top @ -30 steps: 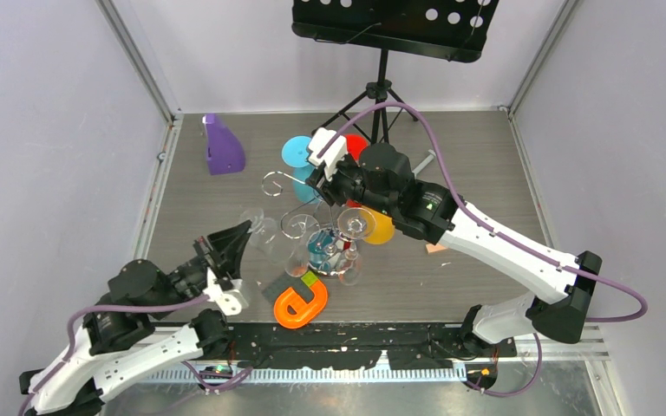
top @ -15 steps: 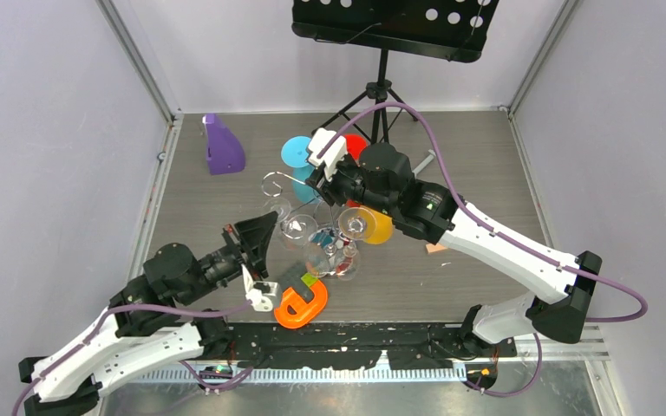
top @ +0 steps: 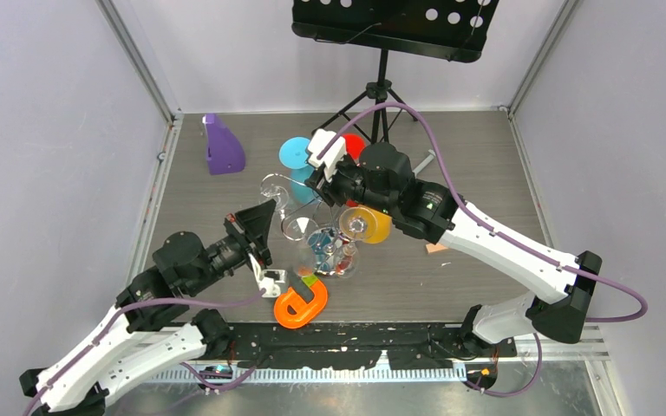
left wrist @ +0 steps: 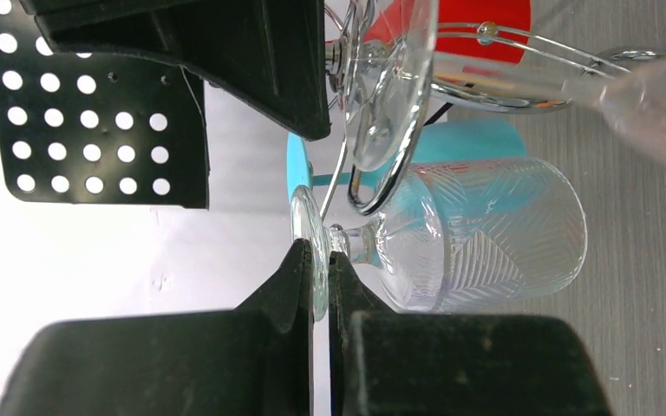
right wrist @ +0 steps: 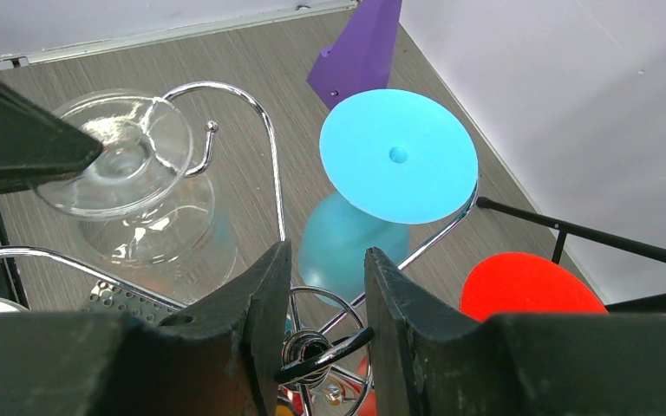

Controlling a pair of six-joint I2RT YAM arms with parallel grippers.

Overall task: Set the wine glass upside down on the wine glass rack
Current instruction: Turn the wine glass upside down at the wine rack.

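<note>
The wine glass rack [top: 334,251] stands mid-table, with blue, red, yellow and clear glasses hanging on it. My right gripper [top: 323,185] is above it, shut on the ring at the rack's top [right wrist: 325,351]. My left gripper [top: 264,218] is shut on the foot [left wrist: 312,251] of a clear patterned wine glass [left wrist: 477,234], held upside down just left of the rack. In the right wrist view the glass [right wrist: 130,173] sits right next to a curled wire arm [right wrist: 225,95]. In the left wrist view a chrome wire loop [left wrist: 373,195] crosses in front of the glass stem.
A black tripod music stand [top: 390,26] stands at the back. A purple wedge [top: 222,146] lies at the back left. An orange U-shaped piece [top: 299,305] lies in front of the rack. Grey walls close in both sides.
My left arm has swung forward and right, carrying the clear glass up to the rack's left arms. The right gripper has stayed on the rack's top.
</note>
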